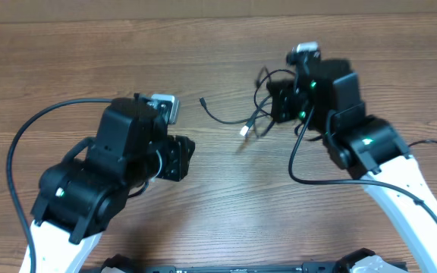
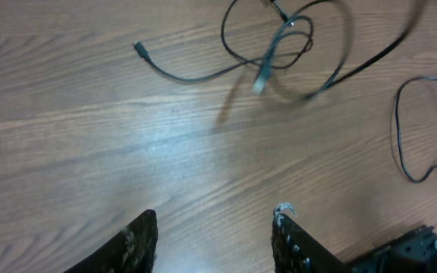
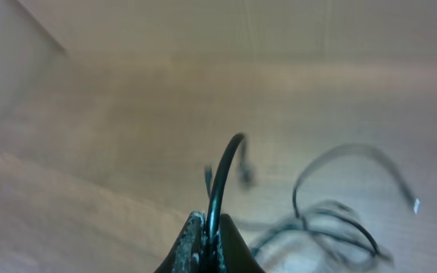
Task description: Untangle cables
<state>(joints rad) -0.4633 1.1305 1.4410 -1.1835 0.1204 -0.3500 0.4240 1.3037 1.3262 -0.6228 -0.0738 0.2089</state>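
Observation:
The cables [image 1: 258, 114] are thin black cords in a loose tangle at the table's centre right. One strand trails left to a small black plug [image 1: 202, 101]. A silvery plug [image 1: 244, 130] hangs from the tangle and casts a shadow on the wood. My right gripper [image 1: 273, 106] sits over the tangle, and in the right wrist view this gripper [image 3: 212, 231] is shut on one black cable [image 3: 230, 163], with the other loops [image 3: 332, 224] below. My left gripper [image 2: 215, 227] is open and empty, well short of the loops [image 2: 279, 38] and the silvery plug [image 2: 262, 80].
The table is bare brown wood [image 1: 226, 205]. The right arm's thicker black cable [image 1: 294, 159] loops over the table beside that arm and shows in the left wrist view as the arm's cable [image 2: 402, 136]. The left arm's cable [image 1: 21, 144] arcs at the far left.

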